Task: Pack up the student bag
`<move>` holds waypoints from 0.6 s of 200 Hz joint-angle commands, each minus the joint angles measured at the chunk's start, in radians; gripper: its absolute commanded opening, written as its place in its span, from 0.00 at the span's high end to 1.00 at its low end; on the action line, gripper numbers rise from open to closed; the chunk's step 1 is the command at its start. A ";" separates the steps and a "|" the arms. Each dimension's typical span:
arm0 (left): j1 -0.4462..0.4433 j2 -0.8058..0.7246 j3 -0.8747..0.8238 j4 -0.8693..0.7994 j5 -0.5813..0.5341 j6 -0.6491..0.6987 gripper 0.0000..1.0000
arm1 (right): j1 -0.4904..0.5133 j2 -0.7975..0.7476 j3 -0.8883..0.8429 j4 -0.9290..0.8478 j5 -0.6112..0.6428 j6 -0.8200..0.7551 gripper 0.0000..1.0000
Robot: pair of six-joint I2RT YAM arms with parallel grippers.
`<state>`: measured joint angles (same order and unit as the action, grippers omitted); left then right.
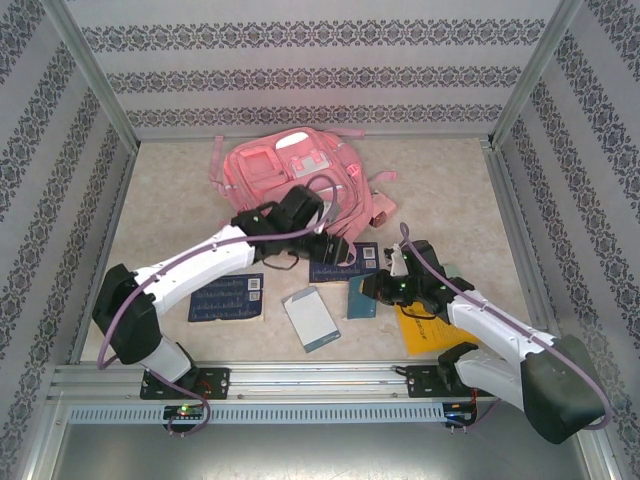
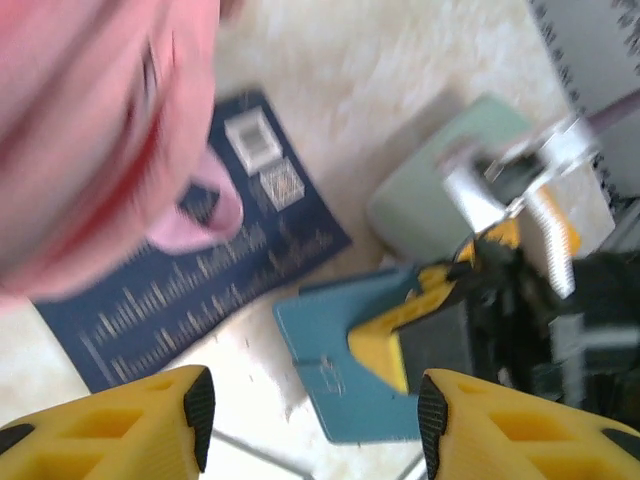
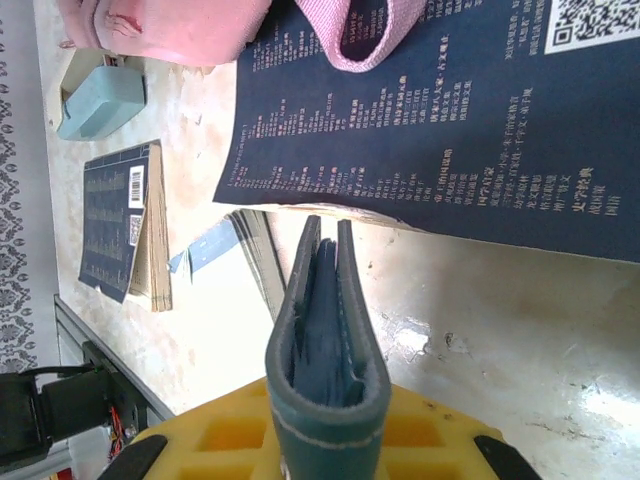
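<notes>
At twelve o'clock on the surface (image 1: pixel 170 200): student bag (image 1: pixel 290 178), lying flat near the far wall, front pockets up.
Left pincer (image 2: pixel 315 405): yellow fingers well apart, nothing between them, hanging just off the bag's five o'clock corner, over a dark blue booklet (image 2: pixel 190 300).
Right pincer (image 3: pixel 320 445): clamped on a teal case (image 3: pixel 325 330), folded spine toward the wrist camera, at four o'clock from the surface's middle.
Bag strap (image 3: pixel 365 30): pink loop lying across that booklet.
Six o'clock: grey-blue notebook (image 1: pixel 311 318), flat.
Eight o'clock: second dark blue booklet (image 1: pixel 228 297), flat.
</notes>
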<state>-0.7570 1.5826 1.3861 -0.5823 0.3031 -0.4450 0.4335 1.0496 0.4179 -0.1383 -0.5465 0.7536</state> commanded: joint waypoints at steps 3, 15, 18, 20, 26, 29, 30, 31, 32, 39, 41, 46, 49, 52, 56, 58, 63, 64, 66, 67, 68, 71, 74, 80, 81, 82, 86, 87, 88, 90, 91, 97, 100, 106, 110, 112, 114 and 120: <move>0.035 0.111 0.157 -0.243 -0.196 0.234 0.42 | -0.008 -0.020 0.032 -0.016 -0.011 -0.003 0.93; 0.057 0.176 0.234 -0.267 -0.235 0.300 0.40 | -0.008 -0.022 0.041 -0.025 -0.016 -0.010 0.93; 0.063 0.194 0.253 -0.275 -0.248 0.313 0.40 | -0.008 -0.023 0.043 -0.027 -0.018 -0.011 0.93; 0.067 0.206 0.267 -0.281 -0.257 0.320 0.40 | -0.008 -0.023 0.043 -0.027 -0.018 -0.012 0.93; 0.078 0.243 0.309 -0.300 -0.282 0.343 0.39 | -0.010 -0.025 0.046 -0.029 -0.019 -0.014 0.93; 0.085 0.259 0.330 -0.305 -0.291 0.353 0.39 | -0.010 -0.026 0.048 -0.030 -0.021 -0.016 0.93; 0.086 0.266 0.336 -0.308 -0.293 0.356 0.39 | -0.010 -0.026 0.048 -0.030 -0.021 -0.016 0.93; 0.088 0.272 0.343 -0.311 -0.296 0.361 0.39 | -0.011 -0.026 0.048 -0.031 -0.022 -0.016 0.93; 0.090 0.278 0.350 -0.314 -0.299 0.366 0.39 | -0.011 -0.026 0.049 -0.032 -0.022 -0.017 0.93; 0.099 0.315 0.390 -0.326 -0.312 0.393 0.38 | -0.012 -0.029 0.053 -0.038 -0.023 -0.022 0.93; 0.102 0.325 0.401 -0.328 -0.320 0.399 0.38 | -0.013 -0.029 0.053 -0.040 -0.024 -0.022 0.93; 0.107 0.348 0.425 -0.332 -0.342 0.414 0.37 | -0.016 -0.032 0.055 -0.043 -0.025 -0.027 0.93; 0.108 0.362 0.438 -0.334 -0.358 0.426 0.37 | -0.017 -0.034 0.055 -0.044 -0.027 -0.028 0.93; 0.109 0.373 0.451 -0.333 -0.370 0.438 0.36 | -0.019 -0.035 0.055 -0.045 -0.028 -0.028 0.92; 0.110 0.390 0.467 -0.333 -0.381 0.453 0.36 | -0.020 -0.036 0.055 -0.045 -0.030 -0.028 0.92; 0.109 0.395 0.473 -0.332 -0.387 0.461 0.35 | -0.023 -0.036 0.053 -0.044 -0.031 -0.028 0.92; 0.110 0.415 0.487 -0.327 -0.395 0.475 0.33 | -0.025 -0.036 0.052 -0.040 -0.035 -0.027 0.92; 0.110 0.418 0.490 -0.326 -0.397 0.479 0.32 | -0.026 -0.036 0.051 -0.040 -0.036 -0.027 0.92; 0.110 0.424 0.494 -0.323 -0.400 0.485 0.32 | -0.027 -0.036 0.050 -0.038 -0.039 -0.026 0.92; 0.110 0.428 0.497 -0.323 -0.401 0.486 0.31 | -0.028 -0.036 0.050 -0.037 -0.039 -0.025 0.92; 0.110 0.431 0.499 -0.322 -0.403 0.489 0.31 | -0.029 -0.036 0.050 -0.037 -0.040 -0.025 0.92; 0.110 0.442 0.510 -0.321 -0.404 0.493 0.28 | -0.029 -0.035 0.049 -0.034 -0.043 -0.024 0.92; 0.109 0.454 0.520 -0.321 -0.405 0.499 0.27 | -0.032 -0.032 0.048 -0.032 -0.047 -0.024 0.91; 0.110 0.475 0.542 -0.325 -0.406 0.503 0.25 | -0.036 -0.028 0.048 -0.030 -0.052 -0.023 0.91; 0.110 0.477 0.546 -0.326 -0.406 0.504 0.25 | -0.036 -0.027 0.048 -0.030 -0.053 -0.024 0.91; 0.110 0.482 0.550 -0.326 -0.406 0.504 0.25 | -0.036 -0.026 0.049 -0.030 -0.054 -0.024 0.91; 0.110 0.496 0.563 -0.329 -0.411 0.505 0.24 | -0.039 -0.024 0.048 -0.028 -0.058 -0.025 0.91; 0.110 0.500 0.565 -0.330 -0.411 0.504 0.24 | -0.040 -0.024 0.048 -0.028 -0.059 -0.025 0.91; 0.110 0.503 0.568 -0.330 -0.412 0.504 0.24 | -0.040 -0.024 0.048 -0.028 -0.060 -0.025 0.91; 0.110 0.510 0.573 -0.329 -0.415 0.506 0.24 | -0.042 -0.022 0.048 -0.026 -0.062 -0.025 0.91; 0.110 0.514 0.573 -0.329 -0.417 0.506 0.23 | -0.042 -0.021 0.047 -0.026 -0.064 -0.025 0.91; 0.110 0.531 0.585 -0.329 -0.422 0.508 0.23 | -0.047 -0.018 0.046 -0.023 -0.067 -0.026 0.91; 0.110 0.539 0.590 -0.328 -0.425 0.509 0.23 | -0.049 -0.017 0.045 -0.021 -0.069 -0.024 0.91; 0.110 0.556 0.598 -0.326 -0.433 0.513 0.22 | -0.052 -0.017 0.043 -0.018 -0.074 -0.022 0.90; 0.110 0.567 0.604 -0.326 -0.442 0.515 0.22 | -0.054 -0.014 0.042 -0.016 -0.077 -0.023 0.90; 0.110 0.573 0.607 -0.326 -0.447 0.516 0.22 | -0.057 -0.015 0.042 -0.016 -0.078 -0.023 0.90; 0.110 0.578 0.610 -0.327 -0.452 0.517 0.22 | -0.058 -0.014 0.041 -0.015 -0.080 -0.022 0.90; 0.110 0.592 0.618 -0.328 -0.467 0.517 0.22 | -0.061 -0.013 0.041 -0.015 -0.085 -0.022 0.90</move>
<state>-0.6468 2.1334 1.9484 -0.8623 -0.0849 0.0170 0.3870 1.0309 0.4442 -0.1680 -0.5896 0.7521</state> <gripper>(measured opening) 0.776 0.152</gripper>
